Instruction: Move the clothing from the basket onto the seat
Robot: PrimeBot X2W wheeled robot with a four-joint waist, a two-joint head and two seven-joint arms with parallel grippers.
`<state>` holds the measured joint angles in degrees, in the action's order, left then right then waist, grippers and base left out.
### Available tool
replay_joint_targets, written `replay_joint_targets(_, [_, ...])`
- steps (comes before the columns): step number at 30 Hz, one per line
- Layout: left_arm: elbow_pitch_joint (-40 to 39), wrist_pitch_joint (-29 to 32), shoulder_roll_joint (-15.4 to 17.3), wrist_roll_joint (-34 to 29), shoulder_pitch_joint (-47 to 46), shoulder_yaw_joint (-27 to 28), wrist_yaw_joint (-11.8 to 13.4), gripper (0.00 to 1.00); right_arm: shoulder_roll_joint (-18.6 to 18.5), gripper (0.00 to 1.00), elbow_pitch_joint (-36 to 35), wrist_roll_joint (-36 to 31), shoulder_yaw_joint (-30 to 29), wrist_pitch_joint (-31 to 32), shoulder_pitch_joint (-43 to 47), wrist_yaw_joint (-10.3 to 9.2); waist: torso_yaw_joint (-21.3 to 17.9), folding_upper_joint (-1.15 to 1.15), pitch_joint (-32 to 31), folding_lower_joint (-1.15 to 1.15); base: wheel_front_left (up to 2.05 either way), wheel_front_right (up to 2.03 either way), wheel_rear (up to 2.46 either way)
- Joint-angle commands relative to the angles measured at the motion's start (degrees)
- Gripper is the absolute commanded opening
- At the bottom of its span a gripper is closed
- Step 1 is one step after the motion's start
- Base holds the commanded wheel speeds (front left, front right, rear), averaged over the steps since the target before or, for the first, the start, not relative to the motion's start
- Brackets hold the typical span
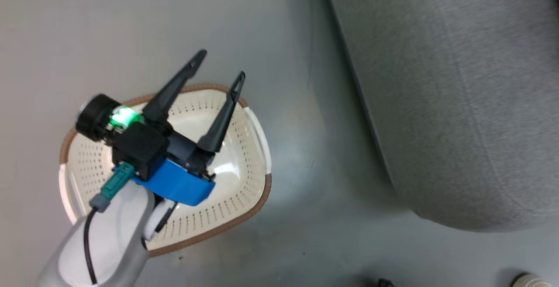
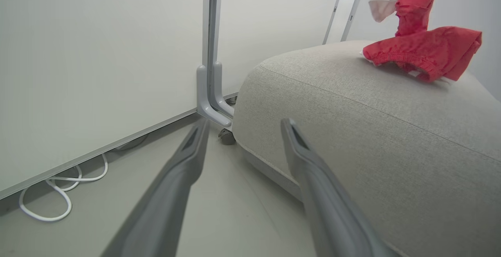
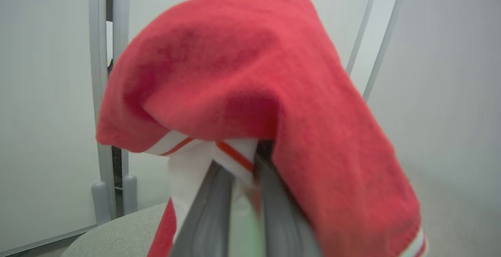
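The soft bright red clothing with white striped panels [image 3: 250,73] drapes over the right gripper [image 3: 242,163]. Its two dark fingers stand nearly together, pinching the white edge of the fabric, above the large grey woven-fabric sofa seat [image 3: 117,229]. From the left wrist, red fabric [image 2: 426,51] hangs from above down to a crumpled red heap resting on the far end of the seat's [image 2: 372,132] top. In the head view, the cream-white perforated plastic laundry basket with a brown woven-look rim [image 1: 238,191] stands on the grey floor to the left of the seat [image 1: 458,103], apart from it. The left gripper [image 1: 221,64] hangs over the basket with its fingers spread wide and nothing between them, pointing toward the seat's rounded corner [image 2: 245,122]. Beyond that corner stand a grey partition post [image 2: 211,53] and a looped white cable [image 2: 58,194] lying on the floor.
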<state>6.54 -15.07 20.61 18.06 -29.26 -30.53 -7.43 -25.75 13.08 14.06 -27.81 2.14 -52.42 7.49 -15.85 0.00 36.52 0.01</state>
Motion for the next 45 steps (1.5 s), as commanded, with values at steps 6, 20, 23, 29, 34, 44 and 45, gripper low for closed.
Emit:
replay_joint_targets(6, [-2.9,-0.1,2.5,-1.5,-3.1,1.2,-0.1,1.0,3.2,0.0,7.0,-1.3,-2.3,-4.1,2.1,0.01,2.9,0.0,7.8,-0.01,0.0,0.0,0.0])
replay_joint_targets(20, [-3.5,-0.1,2.3,-2.1,-3.0,1.2,-0.1,1.0,4.4,0.38,20.4,-3.2,-1.4,-9.4,1.6,0.01,3.9,0.0,8.4,-0.01,0.0,0.0,0.0])
replay_joint_targets(23, [-3.3,-0.1,1.8,-2.0,-3.0,1.1,-0.1,1.0,4.4,0.41,21.0,-3.5,-0.7,-9.9,1.4,0.01,4.0,0.0,8.0,-0.01,0.0,0.0,0.0])
replay_joint_targets(29, [-2.9,-0.1,1.4,-1.8,-2.6,1.0,-0.1,1.0,4.8,1.0,21.5,-3.5,0.2,-10.5,2.1,0.01,4.1,0.0,7.2,-0.01,0.0,0.0,0.0])
replay_joint_targets(34, [-2.5,-0.1,1.0,-1.6,-2.5,0.9,-0.1,1.0,4.4,1.0,22.2,-3.1,0.6,-10.7,2.8,0.01,4.4,0.0,6.2,-0.01,0.0,0.0,0.0])
replay_joint_targets(44, [-1.8,-0.1,-1.6,-0.8,-1.3,1.3,-0.1,1.0,4.0,1.0,21.9,-3.8,1.9,-10.6,5.8,0.01,5.5,0.0,2.4,-0.01,0.0,0.0,0.0])
replay_joint_targets(45, [-1.6,-0.1,-2.1,-0.5,-1.2,1.4,-0.1,1.0,3.9,1.0,21.6,-3.8,2.2,-10.7,6.5,0.01,5.8,0.0,1.7,-0.01,0.0,0.0,0.0])
